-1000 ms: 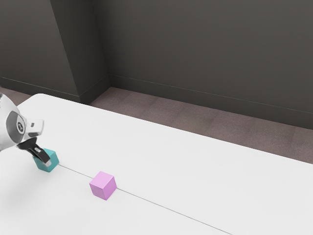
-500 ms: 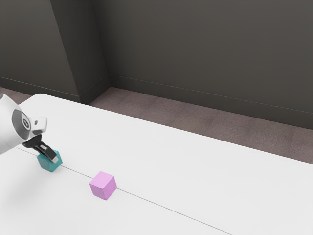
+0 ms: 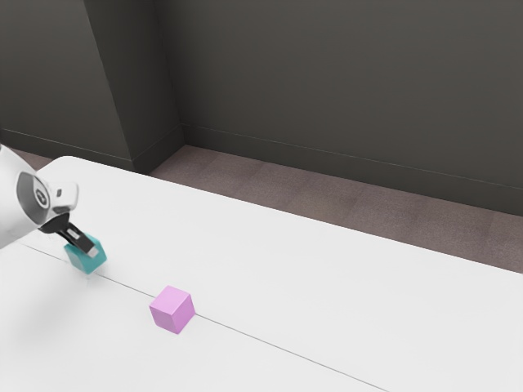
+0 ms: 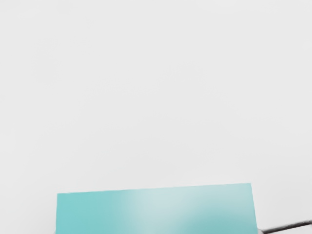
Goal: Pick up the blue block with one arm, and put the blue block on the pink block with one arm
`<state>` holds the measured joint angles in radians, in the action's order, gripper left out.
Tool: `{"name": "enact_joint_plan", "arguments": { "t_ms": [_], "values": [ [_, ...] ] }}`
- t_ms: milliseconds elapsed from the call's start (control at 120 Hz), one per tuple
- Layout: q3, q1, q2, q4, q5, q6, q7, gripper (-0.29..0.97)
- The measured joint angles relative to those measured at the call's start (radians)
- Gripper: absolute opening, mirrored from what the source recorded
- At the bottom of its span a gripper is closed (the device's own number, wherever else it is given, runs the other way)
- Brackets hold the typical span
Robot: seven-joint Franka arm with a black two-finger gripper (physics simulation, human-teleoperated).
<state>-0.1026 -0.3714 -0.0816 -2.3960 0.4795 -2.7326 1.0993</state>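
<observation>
- Our gripper point(image 3: 87, 249) is clenched on the blue block point(image 3: 78, 260): one black finger crosses its near face, and we judge the other to be pressing the far face, so the cube is pinched from two sides.
- The blue block sits near the exterior view's left edge. It looks raised a little off the white table point(image 3: 327, 310), with a faint shadow beneath it. We read this as the carry just getting under way.
- Holding it by opposite flat faces keeps the cube square, which should let its underside meet the target flat when we set it down.
- In the wrist view the blue block point(image 4: 155, 209) lies right under our hand with bare tabletop beyond it, which fits a grip centred on the cube.
- The pink block point(image 3: 172, 309) rests on the table, apart from the blue one and toward the exterior view's right. Its top face is free, and it stands just beside the thin dark seam point(image 3: 245, 332) that runs across the tabletop.
- Nothing lies between the two cubes, so a short lift and a sideways carry should do it.
- Count: one blue block, one pink block, one arm point(image 3: 24, 204) with one gripper, one table, one seam line.
</observation>
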Motion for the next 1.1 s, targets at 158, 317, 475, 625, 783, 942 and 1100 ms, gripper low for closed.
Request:
{"name": "enact_joint_plan", "arguments": {
  "t_ms": [158,317,475,625,783,942,1100],
  "values": [
    [-0.002,0.029,0.121,-0.024,-0.141,0.096,-0.066,0.35],
    [0.000,0.096,0.171,-0.025,-0.274,0.228,-0.209,0.35],
    [0.008,0.204,0.203,-0.025,-0.311,0.301,-0.372,0.35],
    [0.009,0.282,0.197,-0.023,-0.319,0.329,-0.525,0.36],
    [0.011,0.336,0.198,-0.021,-0.319,0.342,-0.675,0.37],
    [0.040,0.348,0.201,-0.008,-0.299,0.348,-0.795,0.37],
    [0.044,0.388,0.206,-0.021,-0.296,0.355,-0.887,0.38]
  ]
}}
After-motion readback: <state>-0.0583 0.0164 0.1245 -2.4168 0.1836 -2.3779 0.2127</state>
